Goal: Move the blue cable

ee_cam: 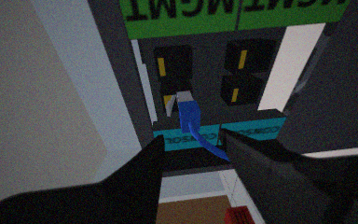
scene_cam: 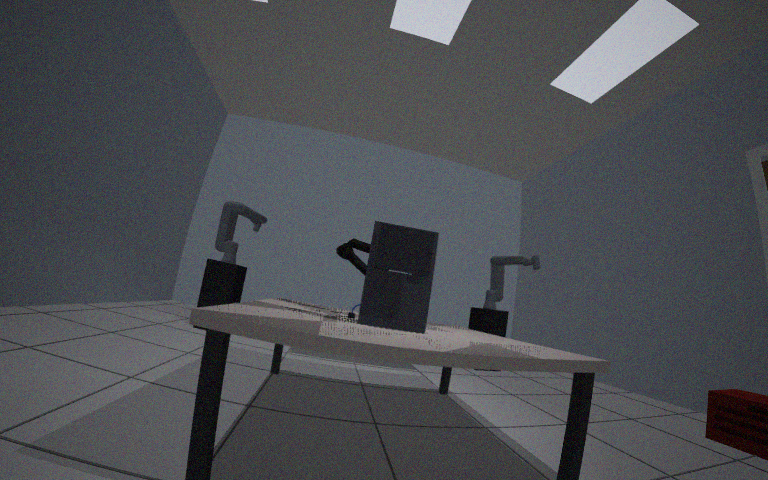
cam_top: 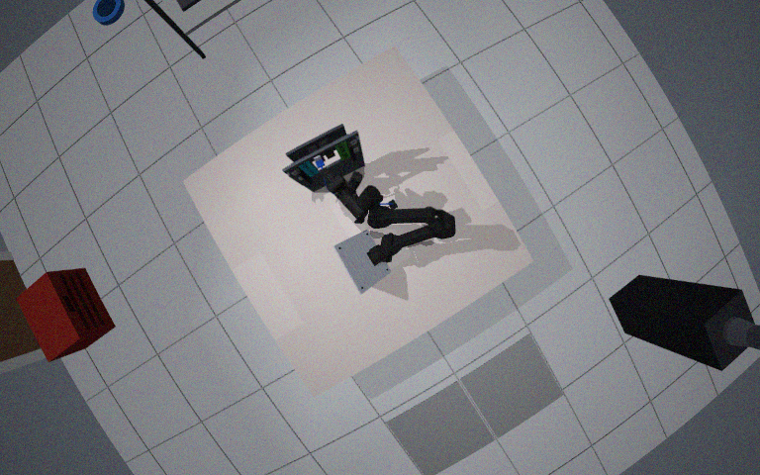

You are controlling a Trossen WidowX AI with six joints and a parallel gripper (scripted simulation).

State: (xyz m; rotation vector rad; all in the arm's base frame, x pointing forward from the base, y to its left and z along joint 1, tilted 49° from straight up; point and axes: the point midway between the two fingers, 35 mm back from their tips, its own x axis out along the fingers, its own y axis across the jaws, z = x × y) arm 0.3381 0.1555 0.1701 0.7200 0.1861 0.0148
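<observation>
Nearest the wrist camera, we see the end effector [ee_cam: 191, 136] parted, nothing between its fingers. Just beyond, the blue plug [cam_top: 320, 161] [ee_cam: 189, 115] sits at a port beside the CONSOLE labels, its pale tab standing off one side. We judge the plug light and rather stiff, the tab springy and breakable, the cable [ee_cam: 209, 146] soft; the grip belongs across body and tab, never on the cable. The exterior view shows only the rack's dark back [scene_cam: 400, 285] above the counter [scene_cam: 293, 336], hiding the ports that the wrist view reveals.
</observation>
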